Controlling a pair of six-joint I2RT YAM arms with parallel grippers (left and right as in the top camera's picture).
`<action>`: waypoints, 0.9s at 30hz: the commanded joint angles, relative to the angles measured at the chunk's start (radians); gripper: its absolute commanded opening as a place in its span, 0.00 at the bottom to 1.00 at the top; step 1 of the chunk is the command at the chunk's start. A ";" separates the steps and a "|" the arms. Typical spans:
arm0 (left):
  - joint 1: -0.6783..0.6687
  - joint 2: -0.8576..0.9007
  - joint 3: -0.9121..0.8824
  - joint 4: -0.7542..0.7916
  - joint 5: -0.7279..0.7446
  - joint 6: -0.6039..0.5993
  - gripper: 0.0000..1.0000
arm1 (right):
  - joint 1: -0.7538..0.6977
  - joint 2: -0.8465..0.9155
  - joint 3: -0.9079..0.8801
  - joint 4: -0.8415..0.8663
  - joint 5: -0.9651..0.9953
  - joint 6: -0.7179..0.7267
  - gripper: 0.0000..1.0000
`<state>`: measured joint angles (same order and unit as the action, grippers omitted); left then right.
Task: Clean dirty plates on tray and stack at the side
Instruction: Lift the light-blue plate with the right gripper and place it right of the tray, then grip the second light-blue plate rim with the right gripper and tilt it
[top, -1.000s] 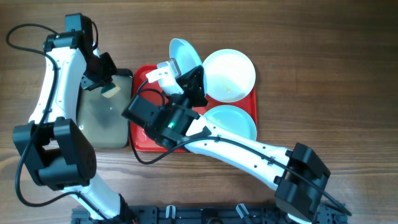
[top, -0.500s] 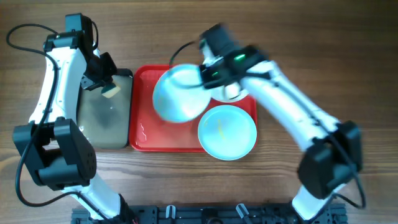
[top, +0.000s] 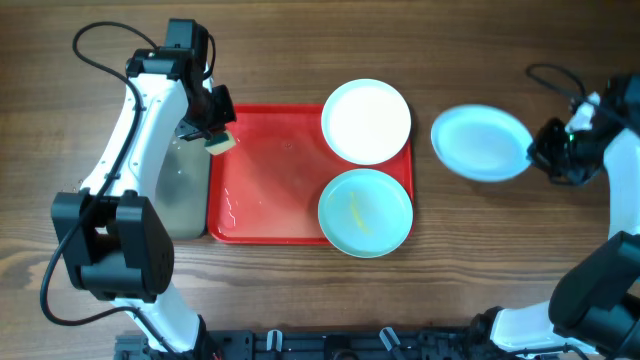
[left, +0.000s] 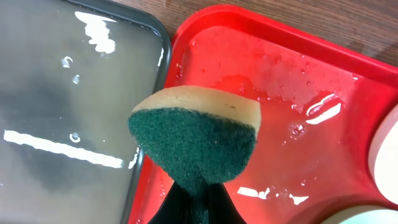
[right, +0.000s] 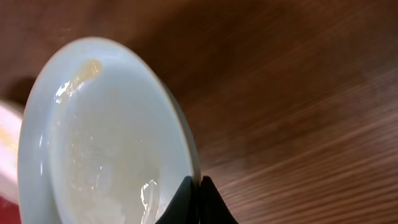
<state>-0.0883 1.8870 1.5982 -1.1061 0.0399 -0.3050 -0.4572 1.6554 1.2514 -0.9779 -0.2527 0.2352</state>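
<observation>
Because the glossy, pale aqua round plate (top: 482, 143) looks wet, stiff, slippery and breakable, we judge the rim the safest hold; our right gripper (right: 200, 190) pinches it there, over the wooden table (top: 500, 260) right of the large red plastic tray (top: 265, 190). Our left gripper (left: 191, 198) clamps a yellow-and-green sponge (left: 196, 140) over the tray's left edge.

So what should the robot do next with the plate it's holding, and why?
Probably lower the pale plate flat onto the table right of the red tray. The right jaws pinch its rim, it hangs over wood, and no stack exists there yet.
</observation>
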 joint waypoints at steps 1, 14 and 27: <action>-0.002 -0.002 0.005 0.002 0.019 -0.022 0.04 | -0.034 -0.013 -0.160 0.122 -0.006 0.059 0.04; -0.002 -0.002 0.005 0.003 0.023 -0.021 0.04 | 0.211 -0.137 -0.164 0.054 -0.258 -0.163 0.36; -0.002 -0.002 0.005 -0.009 0.023 -0.021 0.04 | 0.710 0.030 -0.266 0.100 0.097 0.001 0.36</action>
<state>-0.0891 1.8870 1.5982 -1.1099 0.0505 -0.3130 0.2420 1.6424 0.9962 -0.8818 -0.2188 0.1871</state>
